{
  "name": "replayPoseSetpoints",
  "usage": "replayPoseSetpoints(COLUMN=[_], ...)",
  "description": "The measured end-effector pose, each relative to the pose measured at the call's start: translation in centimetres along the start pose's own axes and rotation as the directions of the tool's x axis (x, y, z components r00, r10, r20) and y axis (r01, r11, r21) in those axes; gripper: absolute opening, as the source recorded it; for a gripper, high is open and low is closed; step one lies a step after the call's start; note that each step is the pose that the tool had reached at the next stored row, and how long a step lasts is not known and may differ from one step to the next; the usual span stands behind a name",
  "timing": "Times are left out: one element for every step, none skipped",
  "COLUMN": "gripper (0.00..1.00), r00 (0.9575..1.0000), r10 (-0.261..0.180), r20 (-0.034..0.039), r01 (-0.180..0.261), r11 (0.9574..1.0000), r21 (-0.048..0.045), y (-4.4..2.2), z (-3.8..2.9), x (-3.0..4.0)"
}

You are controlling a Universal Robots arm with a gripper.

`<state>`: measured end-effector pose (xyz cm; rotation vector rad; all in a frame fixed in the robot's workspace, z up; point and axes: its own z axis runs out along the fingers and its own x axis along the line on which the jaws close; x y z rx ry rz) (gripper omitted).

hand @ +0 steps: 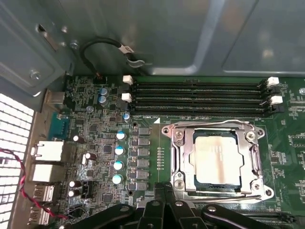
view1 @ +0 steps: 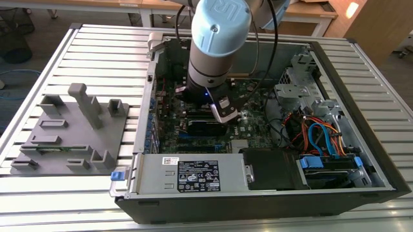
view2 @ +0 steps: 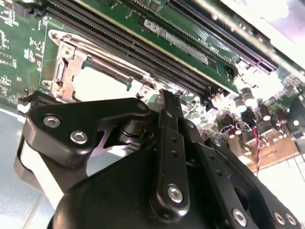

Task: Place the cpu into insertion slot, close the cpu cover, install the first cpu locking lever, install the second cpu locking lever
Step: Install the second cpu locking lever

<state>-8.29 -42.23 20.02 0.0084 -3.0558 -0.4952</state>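
The cpu (hand: pixel 217 160) lies flat inside the slot (hand: pixel 177 167) on the green board (hand: pixel 95 143), and the cover (hand: pixel 252 157) is folded down around it, so its pale silver-grey top shows through the square window of the frame. I judge that it sits so because the chip must rest level on the contacts before the frame can press on its edges. The top looks smooth and matte, with a lighter glare in the middle; the frame around it is shiny metal with round screws at its corners. In the second wrist view the cpu (view2: pixel 102 86) appears as a bright, washed-out square inside the cover (view2: pixel 66 55).

Whether the locking levers along the sides of the frame are hooked down, I cannot say.

The hand (hand: pixel 164 188) hovers just beside the edge of the socket, its black fingers (view2: pixel 169 119) pressed together with nothing between them. It seems to me that the narrow closed tip is held so in order to push on a thin lever or on the frame, not to grasp.

Beside the socket run the long black memory slots (hand: pixel 198 98). In the exterior view the arm (view1: pixel 216 53) reaches down into the open case (view1: pixel 361 121), which lies on the slatted surface (view1: pixel 96 53), with a grey fixture (view1: pixel 71 130) at the exterior view's left.
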Motion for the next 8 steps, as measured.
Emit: replayPoseSetpoints(gripper=[0.1, 0.1, 0.1, 0.1, 0.1, 0.1, 0.1, 0.1], r00=[1.0, 1.0, 1.0, 1.0, 1.0, 1.0, 1.0, 1.0], r10=[0.0, 0.0, 0.0, 0.0, 0.0, 0.0, 0.0, 0.0], r20=[0.0, 0.0, 0.0001, 0.0001, 0.0, 0.0001, 0.0, 0.0], r01=[0.0, 0.0, 0.0, 0.0, 0.0, 0.0, 0.0, 0.0], r11=[1.0, 1.0, 1.0, 1.0, 1.0, 1.0, 1.0, 1.0], r21=[0.0, 0.0, -0.0002, -0.0002, 0.0, 0.0, -0.0001, -0.0001], y=[0.03, 0.06, 0.07, 0.07, 0.07, 0.08, 0.08, 0.08], z=[-0.11, -0.18, -0.2, -0.2, -0.22, -0.23, -0.23, -0.23], x=[0.01, 0.01, 0.01, 0.01, 0.01, 0.01, 0.01, 0.01])
